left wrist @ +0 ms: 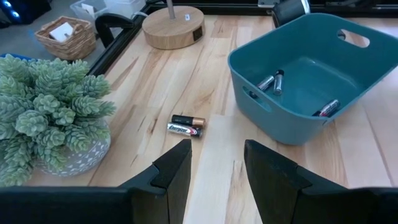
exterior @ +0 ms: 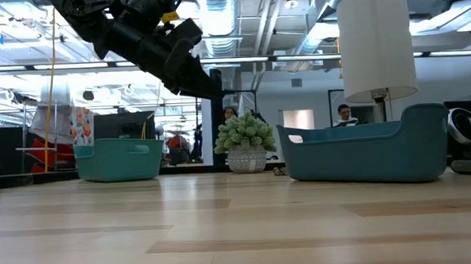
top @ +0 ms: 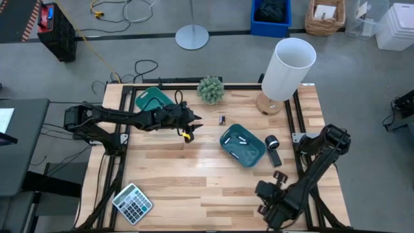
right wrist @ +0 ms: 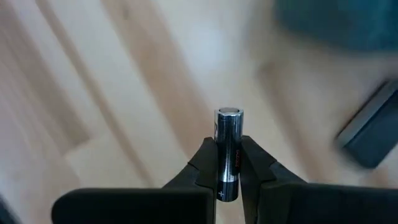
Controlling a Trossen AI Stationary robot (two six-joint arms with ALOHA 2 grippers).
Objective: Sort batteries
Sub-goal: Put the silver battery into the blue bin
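- My left gripper (top: 194, 120) reaches out above the table, just beside the potted plant (top: 211, 89), jaws apart and empty.
- My right gripper (right wrist: 227, 163) is moving at the near edge, far from the plant, clamped on one battery (right wrist: 227, 146).
- Two batteries (left wrist: 185, 125) lie together beside the plant.
- Two teal trays: the nearer tray (left wrist: 297, 74) holds at least three cells.

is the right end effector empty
No, the right end effector is shut on a dark battery that stands upright between its fingers, seen in the right wrist view.
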